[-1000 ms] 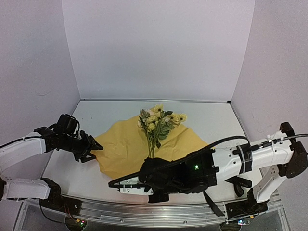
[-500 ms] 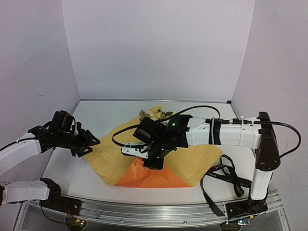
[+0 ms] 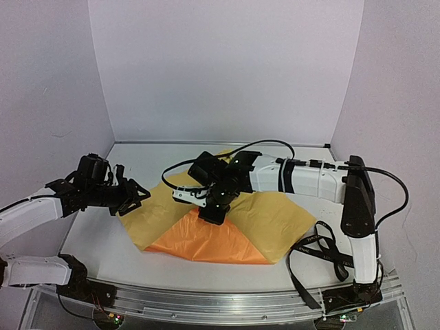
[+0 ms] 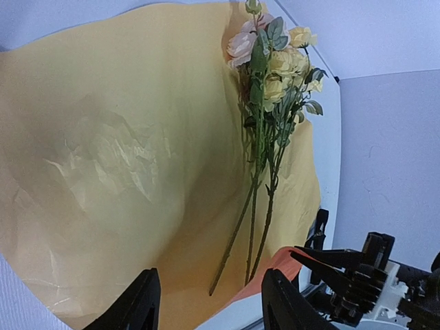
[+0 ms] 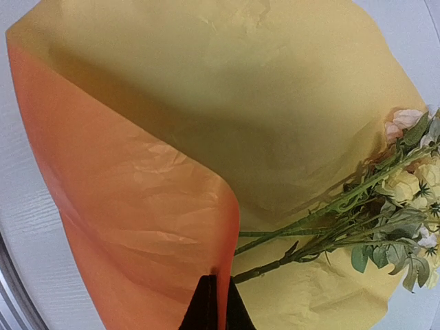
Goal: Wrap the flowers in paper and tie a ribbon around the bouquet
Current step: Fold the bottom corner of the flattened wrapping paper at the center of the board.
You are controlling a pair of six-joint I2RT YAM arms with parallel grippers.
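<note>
The paper (image 3: 275,213) lies pale side up on the table. Its near corner is lifted and folded back, so the bright orange face (image 3: 206,242) shows. My right gripper (image 3: 212,214) is shut on that corner's edge, and in the right wrist view the right gripper (image 5: 213,302) pinches the orange flap (image 5: 137,206) just beside the stems (image 5: 302,240). The flowers (image 4: 275,69) lie on the paper (image 4: 124,151), blossoms toward the back. In the top view my right arm hides most of them. My left gripper (image 3: 134,198) stands open at the sheet's left edge, holding nothing. The ribbon (image 3: 323,251) lies looped at the near right.
The right arm (image 3: 309,180) stretches across the table from the right, over the paper's far half. White walls close in the table (image 3: 137,161) on three sides. A metal rail (image 3: 227,302) runs along the near edge.
My right gripper has swept from the near edge up over the sheet, lifting the paper's near corner and folding it toward the stems. The left gripper rose slightly and its jaws narrowed a little.
</note>
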